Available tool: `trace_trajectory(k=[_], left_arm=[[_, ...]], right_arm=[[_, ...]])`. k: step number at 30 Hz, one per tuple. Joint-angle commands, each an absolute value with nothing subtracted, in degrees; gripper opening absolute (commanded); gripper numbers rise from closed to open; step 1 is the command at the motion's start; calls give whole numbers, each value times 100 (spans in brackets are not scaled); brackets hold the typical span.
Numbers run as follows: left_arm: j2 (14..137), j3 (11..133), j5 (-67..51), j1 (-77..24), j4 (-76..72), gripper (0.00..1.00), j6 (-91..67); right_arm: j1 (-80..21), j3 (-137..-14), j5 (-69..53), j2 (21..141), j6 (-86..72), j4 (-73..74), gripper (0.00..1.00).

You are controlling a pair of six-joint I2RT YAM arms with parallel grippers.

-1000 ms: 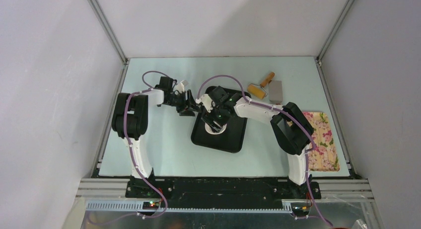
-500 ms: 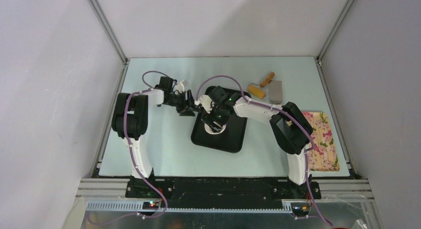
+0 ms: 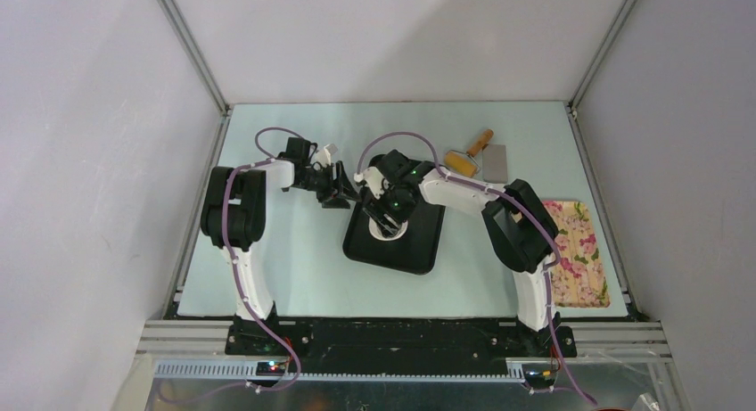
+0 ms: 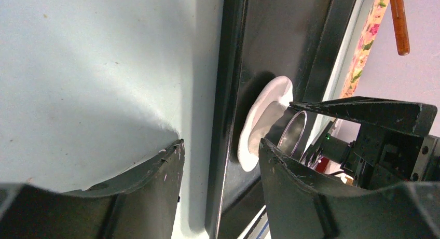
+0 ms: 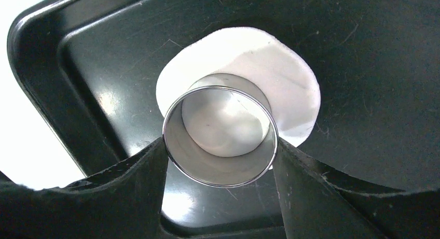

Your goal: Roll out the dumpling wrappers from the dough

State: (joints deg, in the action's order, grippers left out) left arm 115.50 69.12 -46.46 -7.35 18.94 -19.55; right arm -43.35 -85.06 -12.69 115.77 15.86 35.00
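The dough [image 5: 290, 83] is a flattened white disc lying on the black tray [image 5: 363, 68]. My right gripper [image 5: 220, 143] is shut on a round steel cup [image 5: 207, 166], one finger on each side of its wall. The cup stands mouth-up over the near part of the disc. From above, the right gripper [image 3: 388, 217] covers most of the dough [image 3: 390, 233] in the middle of the tray [image 3: 419, 250]. My left gripper [image 3: 343, 195] is open, its jaws astride the tray's left rim [image 4: 228, 94] with gaps on both sides. The dough [image 4: 259, 120] and the cup [image 4: 293, 130] show just beyond that rim.
A roller with a wooden handle [image 3: 468, 157] and a grey scraper [image 3: 496, 164] lie behind the tray's right corner. A floral cloth [image 3: 579, 250] lies at the table's right edge. Both arms crowd the tray's left side.
The right gripper with the steel cup has shifted slightly toward the far side of the tray. The left gripper has stayed at the tray's rim.
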Motion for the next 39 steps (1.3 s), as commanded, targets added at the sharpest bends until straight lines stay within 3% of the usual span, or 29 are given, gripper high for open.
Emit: trace_trajectory(k=[1,15,23,34,39], left_arm=[[11683,6961,-4187,-681,1909,61,-1863],[11689,6968,-4184,-678,1915,61,-1868],[11689,6968,-4181,-685,1909,61,-1871],[11689,6965,-4184,-677,1912,61,-1871],[11682,6970,-4175,-679,1914,61,-1863]], right_arm=[[-4282,-8069,-100,12130,761,3887,18],[-4235,-8331,-206,12036,2335,4178,17],[-4283,-8657,-118,11870,2472,4316,48],[-4252,-9132,-438,11826,2343,4528,75],[-4182,-9250,-561,11783,2313,4560,94]])
